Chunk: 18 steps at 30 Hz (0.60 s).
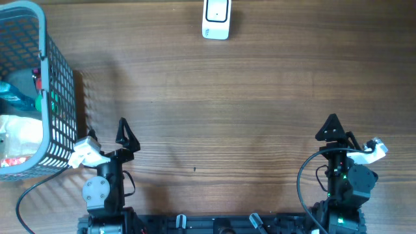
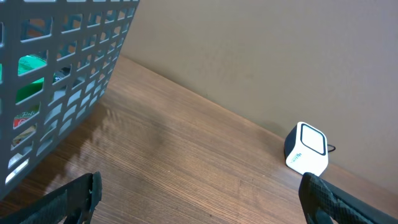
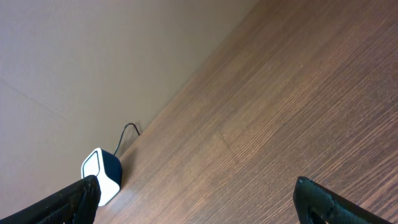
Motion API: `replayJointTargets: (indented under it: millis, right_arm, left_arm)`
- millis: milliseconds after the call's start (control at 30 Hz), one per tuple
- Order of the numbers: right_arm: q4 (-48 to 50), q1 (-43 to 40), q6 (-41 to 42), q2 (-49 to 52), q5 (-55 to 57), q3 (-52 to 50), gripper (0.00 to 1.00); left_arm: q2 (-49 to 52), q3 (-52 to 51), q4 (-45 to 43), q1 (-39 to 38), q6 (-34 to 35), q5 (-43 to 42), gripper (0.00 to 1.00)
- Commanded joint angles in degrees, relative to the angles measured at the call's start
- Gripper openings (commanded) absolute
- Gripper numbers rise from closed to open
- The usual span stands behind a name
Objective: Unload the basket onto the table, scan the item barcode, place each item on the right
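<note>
The white barcode scanner [image 1: 216, 19] stands at the far edge of the wooden table, also in the left wrist view [image 2: 306, 148] and the right wrist view [image 3: 102, 174]. Several packaged items [image 1: 16, 130] lie in the grey basket [image 1: 47, 78] at the left; which one is the task's item I cannot tell. My left gripper [image 1: 125, 133] sits near the table's front, just right of the basket, open and empty [image 2: 200, 202]. Over the front right my right gripper [image 1: 333, 128] is open too, holding nothing [image 3: 197, 202].
The basket's mesh wall [image 2: 62, 68] rises close on the left of my left gripper. A thin cable [image 3: 127, 132] leads from the scanner toward the wall. Bare wood [image 1: 227, 117] lies between the two arms and the scanner.
</note>
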State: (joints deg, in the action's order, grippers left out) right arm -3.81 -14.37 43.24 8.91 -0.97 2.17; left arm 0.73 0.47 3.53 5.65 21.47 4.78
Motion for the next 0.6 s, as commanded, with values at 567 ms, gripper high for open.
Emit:
replayJointTargets:
  millis: [567]
  right_arm:
    - [0.15,-0.15,-1.05,-0.76,1.09,-0.07,1.00]
  left_arm:
    - [-0.42,-0.13,0.24,-0.24,-1.36,-1.55,1.00]
